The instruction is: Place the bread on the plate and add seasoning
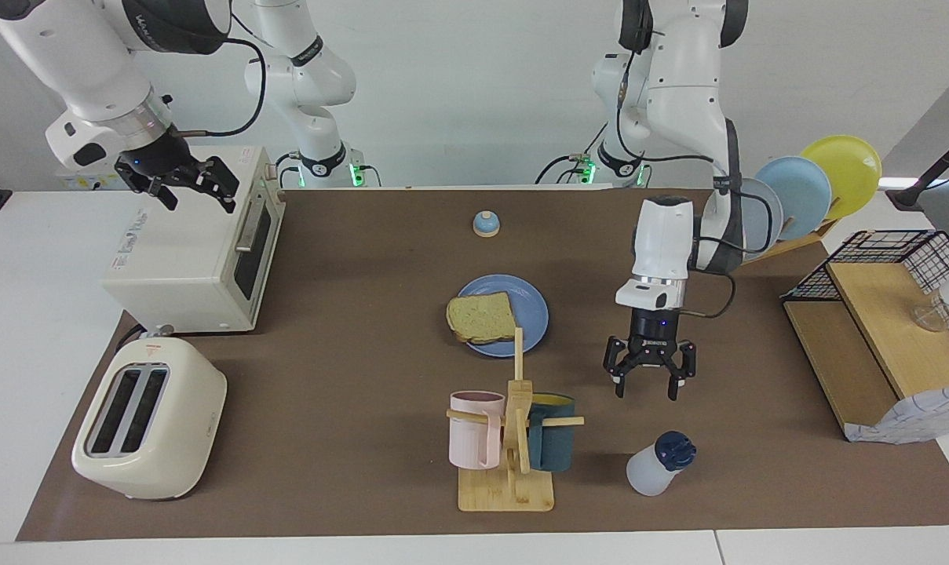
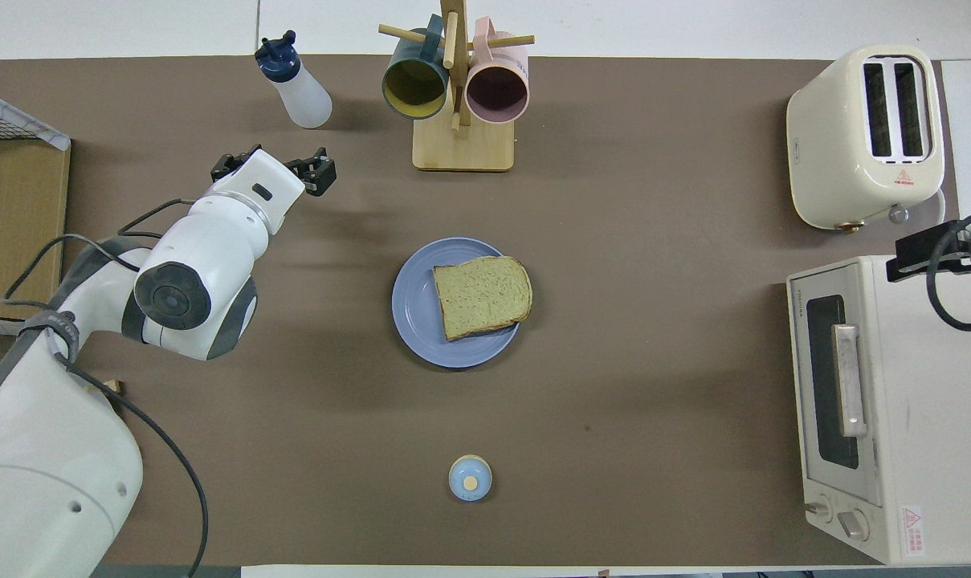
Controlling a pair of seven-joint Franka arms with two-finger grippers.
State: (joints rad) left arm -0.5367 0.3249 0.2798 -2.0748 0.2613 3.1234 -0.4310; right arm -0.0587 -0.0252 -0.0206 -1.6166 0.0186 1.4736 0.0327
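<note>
At the centre of the frame the bread lies on the plate, overhanging its rim toward the right arm's end of the tabletop. The seasoning stands free low in the facing view, beside the mug rack, with the left gripper released and empty in the air above the tabletop. The right gripper, at upper left of that view, hangs spread and empty over the toaster oven.

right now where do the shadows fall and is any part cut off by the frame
Facing view: soft shadow on the mat under the left gripper, and beside the seasoning; the left arm's top is cropped. Overhead view: faint shadow beside the plate; the right gripper runs off the edge.
</note>
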